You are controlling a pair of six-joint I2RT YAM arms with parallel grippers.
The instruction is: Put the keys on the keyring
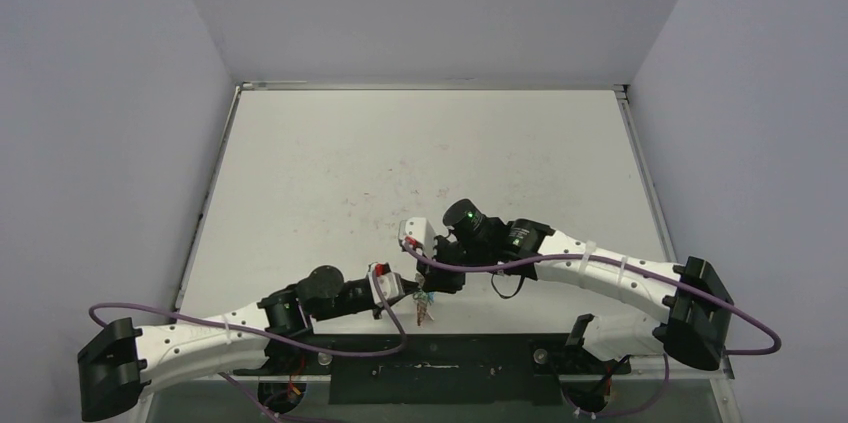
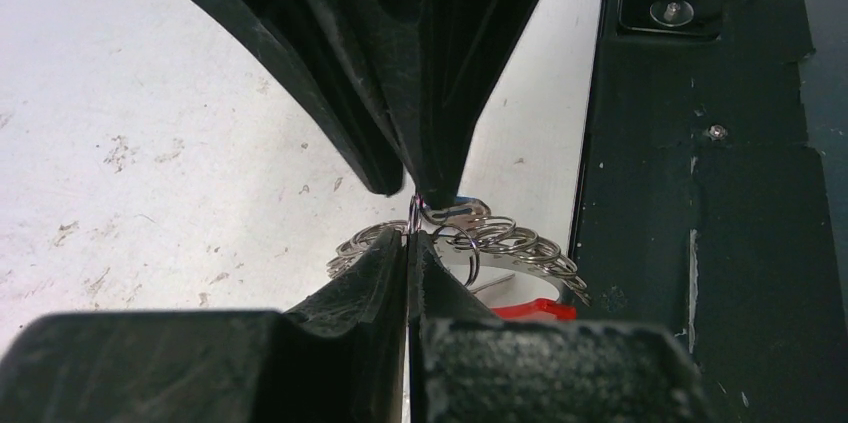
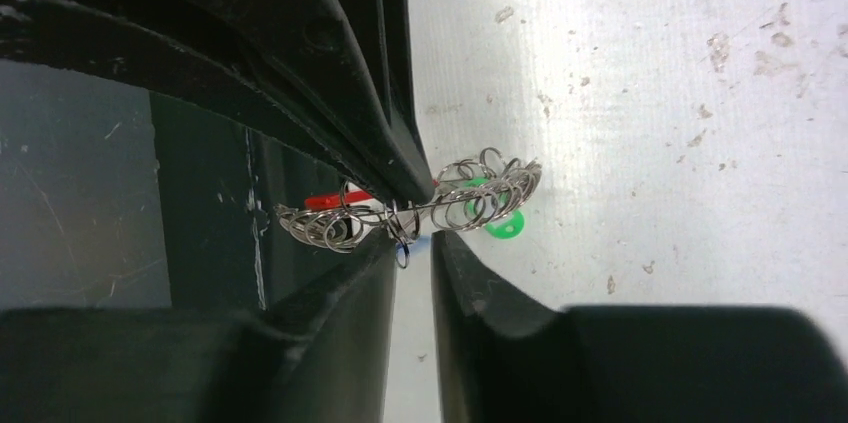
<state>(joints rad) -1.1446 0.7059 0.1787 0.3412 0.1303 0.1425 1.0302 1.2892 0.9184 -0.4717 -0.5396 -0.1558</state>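
Arms: two, their tips meeting over the middle of the tabletop's (image 1: 400,163) near edge.
Keyring: one keyring (image 3: 470,193) of silvery coiled wire, held at that meeting point, just beside the black base plate (image 2: 720,193).
Keyring axis: seen edge-on in both wrist views, its long line crosses the finger tips. The red key (image 2: 535,310) is at the end toward the base plate, and the other end points out over the white tabletop.
Red keys: one.
Keys: three show. The green key (image 3: 500,225) is among the coils at the tabletop end. Of the blue key (image 2: 452,205), only a sliver of its head shows.
Left fingers (image 2: 408,253): pressed together, pinching the keyring's wire.
Right fingers (image 3: 390,258): a narrow gap with a wire loop and a blue sliver in it. Whether they clamp anything cannot be told.
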